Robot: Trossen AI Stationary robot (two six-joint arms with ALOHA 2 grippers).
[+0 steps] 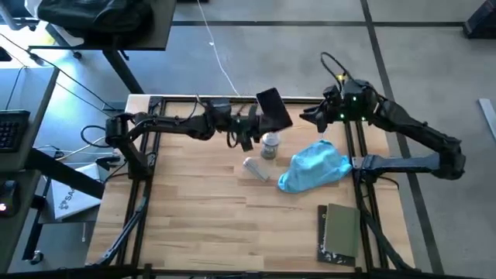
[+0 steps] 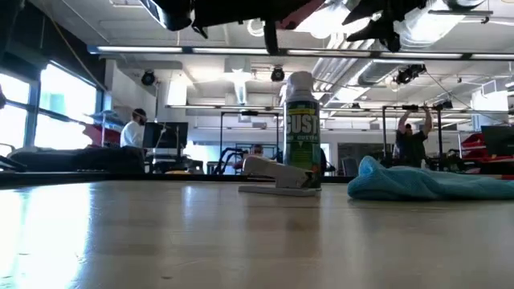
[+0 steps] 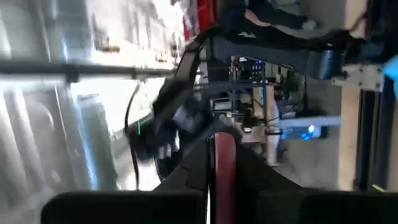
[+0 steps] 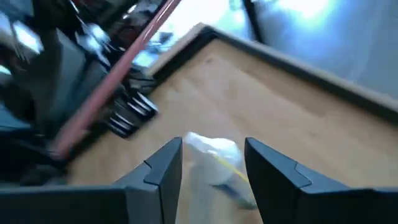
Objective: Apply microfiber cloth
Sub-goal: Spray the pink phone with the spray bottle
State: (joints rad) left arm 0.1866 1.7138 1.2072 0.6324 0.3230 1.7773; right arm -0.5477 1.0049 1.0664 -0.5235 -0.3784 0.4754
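The light-blue microfiber cloth [image 1: 314,167] lies crumpled on the table right of centre, also seen in the low view [image 2: 426,183]; no gripper touches it. My right gripper [image 4: 214,165] hangs open in the air beyond the cloth's far side [image 1: 308,118], pointing toward a small spray bottle [image 1: 269,146]. My left gripper [image 1: 252,128] is up in the air near the table's far middle, shut on a dark flat slab [image 1: 273,108] with a reddish edge. My left gripper pinches the slab's reddish edge [image 3: 222,155] between its two fingers, reaching in from the table's left. The slab is lifted clear of the table, above and just beyond the bottle. How far back it sits between the fingers cannot be told.
The bottle [image 2: 301,128] stands upright left of the cloth, with a pale grey oblong thing [image 1: 256,167] lying beside it. A dark olive book [image 1: 341,232] lies at the near right. The near left of the tabletop [image 1: 194,225] is bare wood.
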